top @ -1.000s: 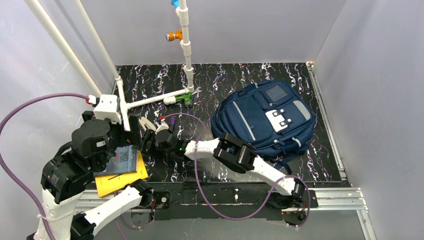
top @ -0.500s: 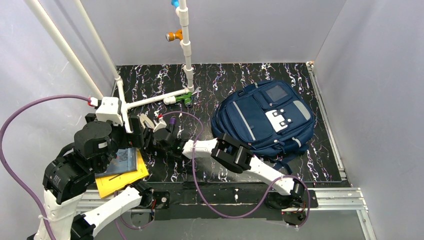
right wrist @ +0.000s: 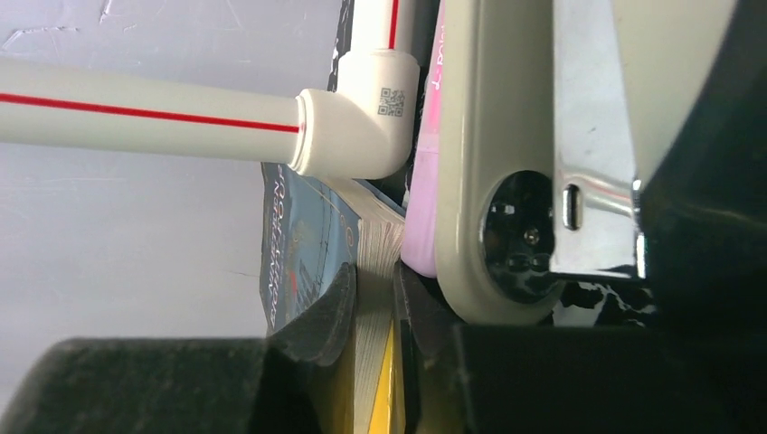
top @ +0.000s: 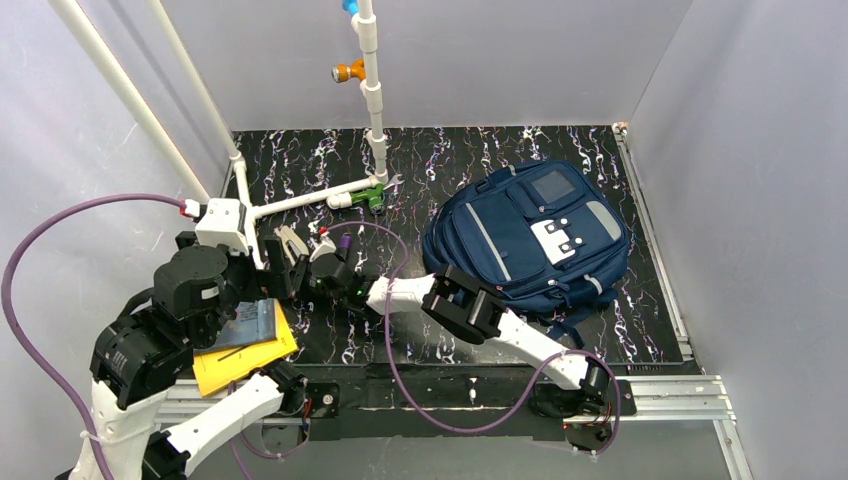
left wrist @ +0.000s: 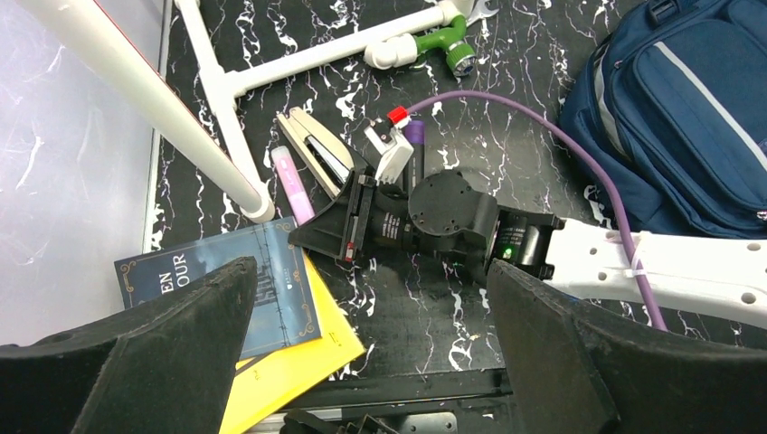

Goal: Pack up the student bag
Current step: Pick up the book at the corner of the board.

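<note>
While the right pincer (left wrist: 353,190) sits narrow at the edge of the blue book (gripped or not, I cannot tell), a partial hold could shove it into the pipe (left wrist: 226,117) just ahead.

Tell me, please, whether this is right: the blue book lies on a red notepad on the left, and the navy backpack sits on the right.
Not quite: the notepad is yellow, not red, as the left wrist view shows. The blue book does lie on it on the left, with the navy backpack on the right.

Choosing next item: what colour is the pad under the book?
The pad is yellow; left wrist view clearest.
</note>
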{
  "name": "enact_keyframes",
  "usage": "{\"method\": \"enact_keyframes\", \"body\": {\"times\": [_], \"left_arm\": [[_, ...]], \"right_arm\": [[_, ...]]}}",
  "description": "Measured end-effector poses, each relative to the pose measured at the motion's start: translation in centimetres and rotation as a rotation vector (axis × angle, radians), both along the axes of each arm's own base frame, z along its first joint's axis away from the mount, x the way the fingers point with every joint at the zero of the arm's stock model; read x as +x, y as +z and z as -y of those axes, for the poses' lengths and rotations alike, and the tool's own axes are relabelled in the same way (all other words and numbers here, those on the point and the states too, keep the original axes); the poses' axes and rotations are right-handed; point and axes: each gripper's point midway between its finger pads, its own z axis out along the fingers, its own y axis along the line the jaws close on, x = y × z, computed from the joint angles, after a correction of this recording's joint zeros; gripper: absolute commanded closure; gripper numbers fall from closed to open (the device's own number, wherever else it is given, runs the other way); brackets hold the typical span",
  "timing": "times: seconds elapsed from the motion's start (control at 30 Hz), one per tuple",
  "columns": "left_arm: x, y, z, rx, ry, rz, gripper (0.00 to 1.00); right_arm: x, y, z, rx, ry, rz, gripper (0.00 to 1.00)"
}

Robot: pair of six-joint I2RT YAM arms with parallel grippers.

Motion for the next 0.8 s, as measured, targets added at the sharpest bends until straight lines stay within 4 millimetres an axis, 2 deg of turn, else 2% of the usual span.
{"method": "enact_keyframes", "body": {"times": [0.07,0.4,0.5,0.6,0.7,0.77,0.8], "left_arm": [[0.0,-0.5,0.1,0.0,-0.003,-0.011,0.02],[0.4,-1.2,1.0,-0.021,-0.019,-0.025,0.02],[0.6,-1.4,1.2,-0.022,-0.019,-0.028,0.02],[0.8,-1.9,1.5,-0.022,-0.025,-0.038,0.02],[0.8,-2.1,1.8,-0.025,-0.033,-0.045,0.02],[0.9,-2.2,1.9,-0.028,-0.036,-0.044,0.02],[1.0,-2.2,2.0,-0.029,-0.038,-0.045,0.02]], "right_arm": [[0.1,0.1,0.3,-0.001,0.003,0.001,0.99],[0.0,2.3,3.1,-0.039,0.032,0.028,0.99],[-0.5,3.0,4.7,-0.058,0.046,0.029,0.99],[-0.9,3.5,7.2,-0.085,0.047,0.031,0.99],[-0.5,3.8,9.0,-0.103,0.043,0.033,0.98],[0.1,3.7,10.1,-0.113,0.037,0.035,0.84],[0.3,3.5,10.4,-0.111,0.039,0.034,0.83]]}}
